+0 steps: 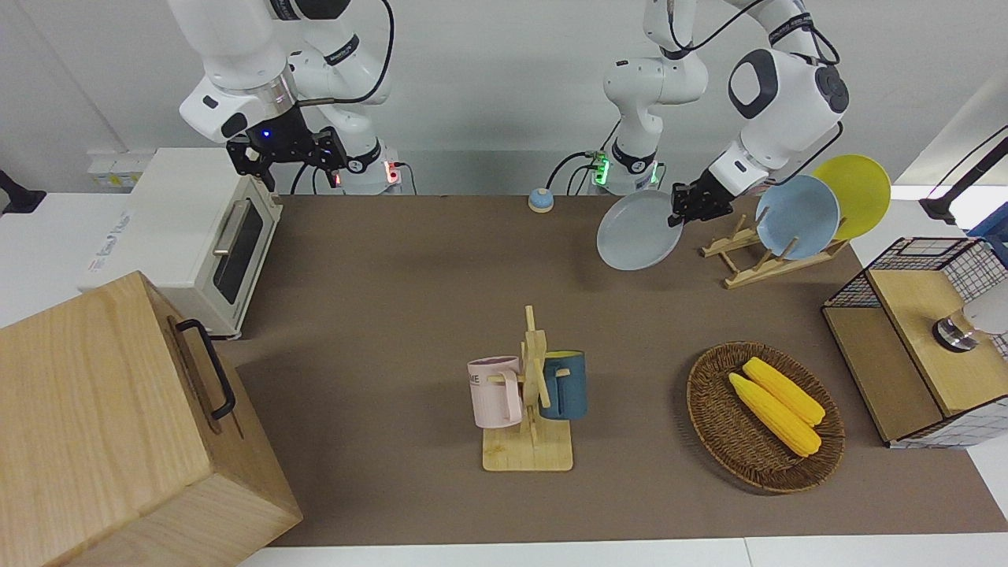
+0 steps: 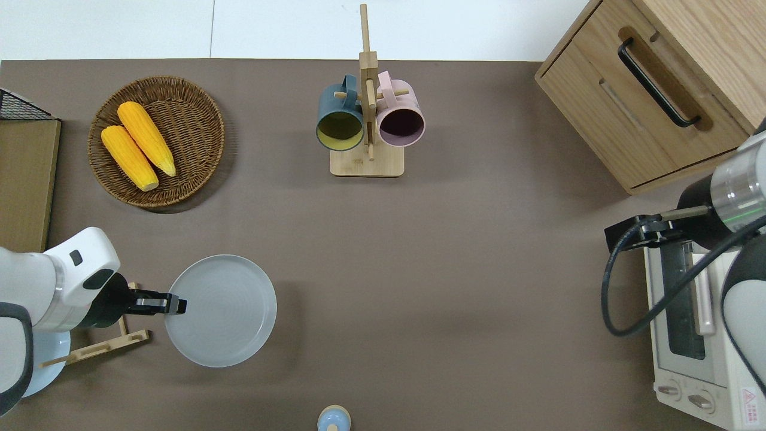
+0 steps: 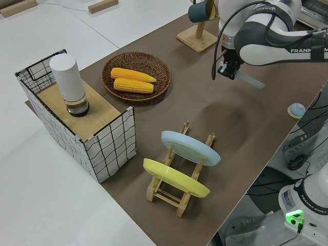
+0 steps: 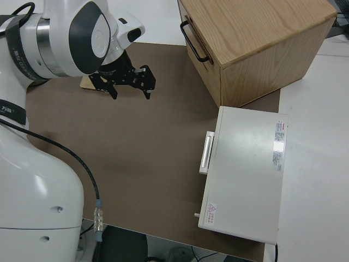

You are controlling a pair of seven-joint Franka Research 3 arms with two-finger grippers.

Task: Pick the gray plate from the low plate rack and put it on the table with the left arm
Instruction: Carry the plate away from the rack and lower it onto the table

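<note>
The left end effector point(image 2: 176, 305) is clamped on the rim of the gray plate point(image 2: 220, 310), pinching its edge at the side toward the low plate rack point(image 2: 96, 344). The plate is up in the air over bare worktop point(image 2: 419, 269), clear of the rack and just beside it (in the front view it tilts a little, its face turned toward the camera, and a soft shadow lies on the brown surface under it). In the left side view the plate point(image 3: 251, 80) shows nearly edge-on as a thin pale sliver under the left end effector point(image 3: 229, 70).

The low plate rack point(image 1: 748, 252) stands near the robots at the left arm's end of the worktop. It holds the light blue plate point(image 1: 797, 216) and the yellow plate point(image 1: 852, 194), both leaning on their pegs, the yellow one closer to the worktop's end. The pegs next to the gray plate stand empty.

Farther from the robots than the rack sits a wicker basket point(image 2: 197, 96) with two corn cobs point(image 2: 136, 145) lying side by side in it. A wooden mug stand point(image 2: 367, 120) in the middle of the worktop carries a dark blue mug point(image 2: 339, 120) and a pink mug point(image 2: 401, 118).

The right arm is parked, and its right end effector point(image 4: 131, 87) has its fingers apart.
</note>
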